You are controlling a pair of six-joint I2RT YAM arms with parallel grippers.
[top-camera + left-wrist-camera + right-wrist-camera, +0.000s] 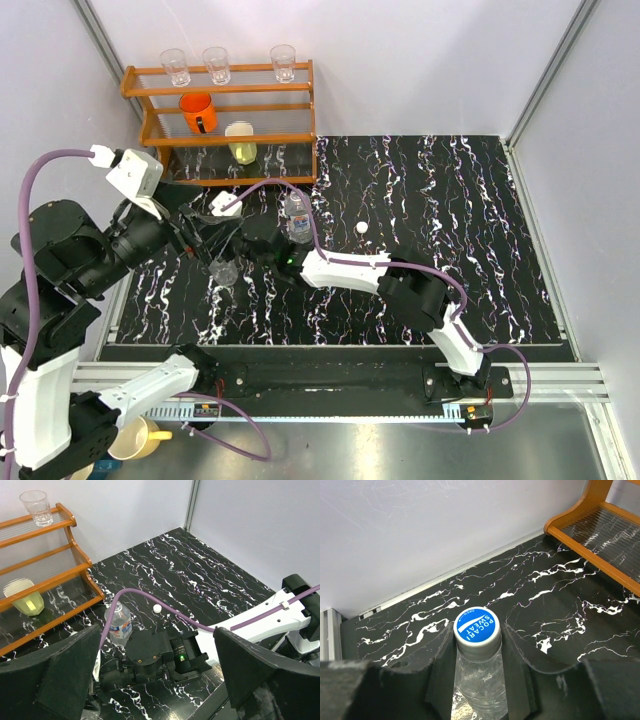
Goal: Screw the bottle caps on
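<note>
One cap on, one lying loose: the right arm is at the first bottle's cap.

The right gripper [477, 632] is at the capped bottle [480, 677] with its fingers on the sides of the blue-topped cap [476, 626], toward the left-wall side of the black marbled mat [450, 200]. The bottle's long axis runs up toward the wrist camera with the cap end uppermost; whether it stands dead upright or leans cannot be told. The left gripper [157, 640] hangs with its jaws spread wide and holds nothing. By the look of it, the first cap is at or near its final tightening. The second bottle [120, 625] stands upright by the shelf [47, 582], mouth up and apparently bare, with its loose cap [157, 608] on the mat nearby. The next move calls for releasing without tipping the bottle, then fetching that small cap and seating it square on the threads.
</note>
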